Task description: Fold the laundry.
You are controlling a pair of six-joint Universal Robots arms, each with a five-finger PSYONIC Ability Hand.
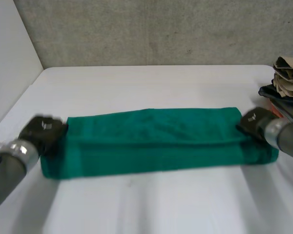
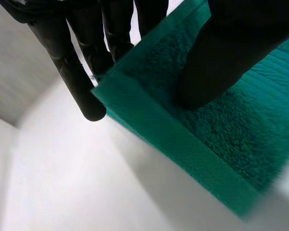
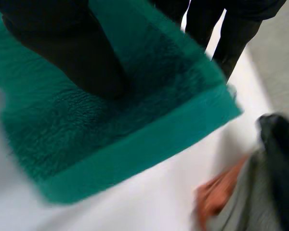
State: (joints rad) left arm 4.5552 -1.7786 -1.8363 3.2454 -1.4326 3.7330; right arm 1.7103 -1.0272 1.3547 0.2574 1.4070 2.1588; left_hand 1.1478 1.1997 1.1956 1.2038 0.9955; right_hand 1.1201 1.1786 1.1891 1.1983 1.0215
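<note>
The green towel [image 1: 156, 141] is held stretched over the table [image 1: 146, 209], each end pinched: the left hand [image 1: 43, 131] and right hand [image 1: 255, 122] are clamping it, thumb on top, fingers [image 2: 82, 82] beneath, likely to hold it taut for the next fold.

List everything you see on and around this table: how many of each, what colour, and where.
towel: one, green, folded into a long strip, held over the middle of the table.
pile of clothes: one, beige, dark and orange pieces, at the table's right edge, near the towel's right end.
table: one, white, under everything.
wall: one, grey, behind the table.
left hand: one, black, pinching the towel's left end, thumb on top.
right hand: one, black, pinching the towel's right end, thumb on top.
</note>
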